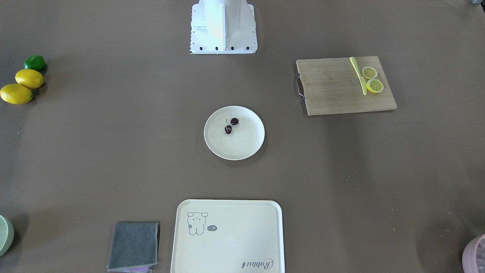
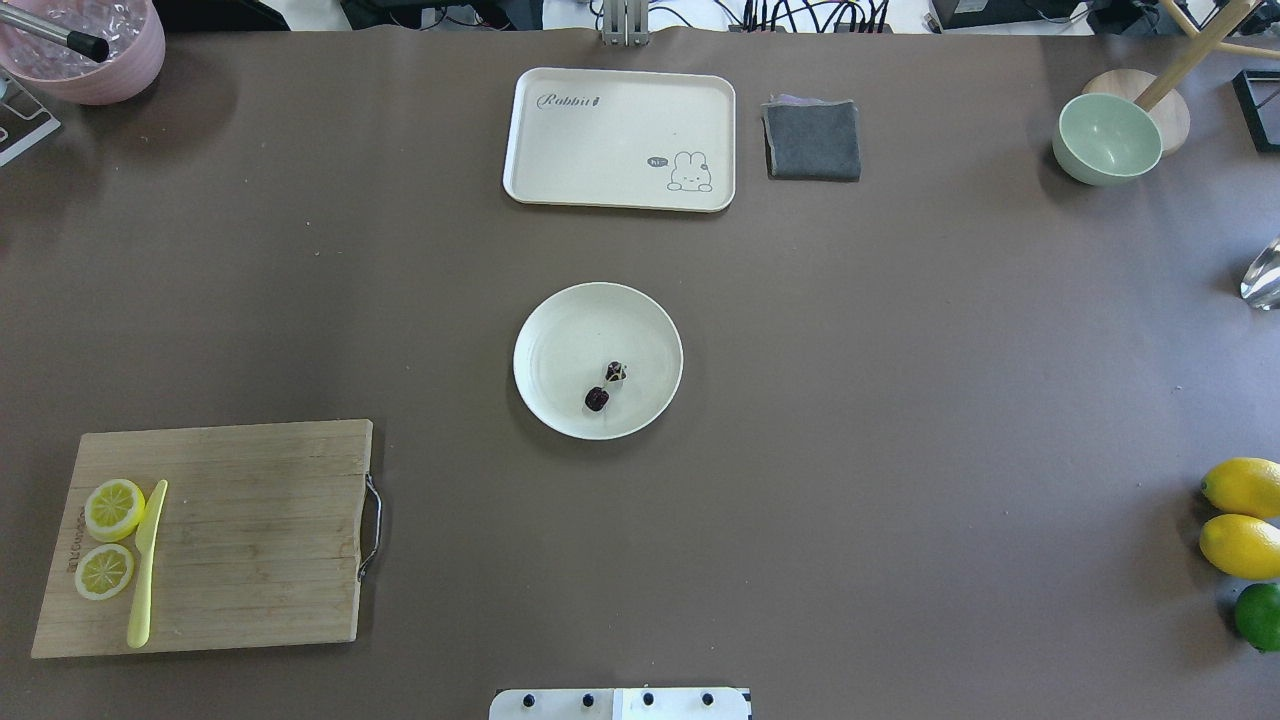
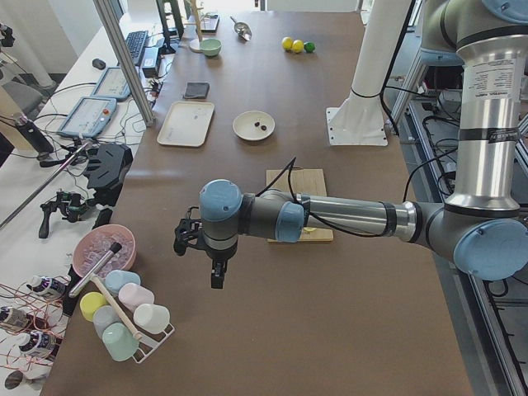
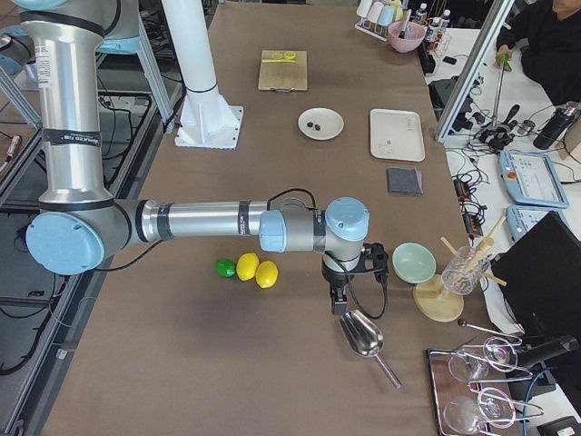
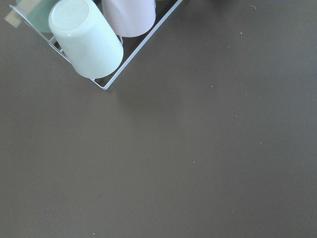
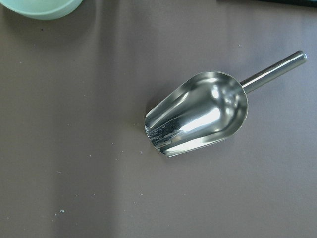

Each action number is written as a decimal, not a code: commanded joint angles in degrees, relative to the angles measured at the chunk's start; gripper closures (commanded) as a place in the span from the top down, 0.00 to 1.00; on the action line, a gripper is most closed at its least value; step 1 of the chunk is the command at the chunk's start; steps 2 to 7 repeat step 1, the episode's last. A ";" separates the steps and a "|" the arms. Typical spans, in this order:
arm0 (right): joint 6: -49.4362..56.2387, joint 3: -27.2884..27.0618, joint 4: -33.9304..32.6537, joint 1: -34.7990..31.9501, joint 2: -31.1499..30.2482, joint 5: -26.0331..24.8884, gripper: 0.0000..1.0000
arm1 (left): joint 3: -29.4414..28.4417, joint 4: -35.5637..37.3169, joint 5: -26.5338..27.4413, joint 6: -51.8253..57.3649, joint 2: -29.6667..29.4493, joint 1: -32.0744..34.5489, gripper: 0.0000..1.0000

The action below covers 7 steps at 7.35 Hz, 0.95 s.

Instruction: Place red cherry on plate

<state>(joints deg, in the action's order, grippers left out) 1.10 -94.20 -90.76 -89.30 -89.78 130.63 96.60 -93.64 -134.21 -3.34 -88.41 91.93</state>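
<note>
The red cherry (image 1: 228,129), a dark pair joined by thin stems, lies inside the round cream plate (image 1: 242,148) at the table's middle, on the half nearer the robot's base. It shows the same way from overhead, cherry (image 2: 597,399) on plate (image 2: 560,340). Neither gripper is near it. My left gripper (image 3: 216,279) hangs over the table's left end beside a cup rack. My right gripper (image 4: 338,305) hangs at the right end above a metal scoop. Only the side views show them, so I cannot tell whether they are open or shut.
A wooden cutting board (image 2: 250,540) holds two lemon slices and a yellow knife. A cream tray (image 2: 600,150) and grey cloth (image 2: 812,140) lie at the far edge. Lemons and a lime (image 2: 1243,545), a green bowl (image 2: 1105,138), the scoop (image 6: 198,119) and cups (image 5: 86,42) sit at the ends.
</note>
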 commanded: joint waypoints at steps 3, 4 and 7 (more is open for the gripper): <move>-0.04 -0.37 -0.03 0.00 -0.31 0.07 1.00 | 0.08 -0.22 0.00 0.00 0.08 0.00 0.98; -0.04 -0.37 -0.03 0.00 -0.31 0.07 1.00 | 0.08 -0.22 0.00 0.00 0.08 0.00 0.98; -0.04 -0.37 -0.03 0.00 -0.31 0.07 1.00 | 0.08 -0.22 0.00 0.00 0.08 0.00 0.98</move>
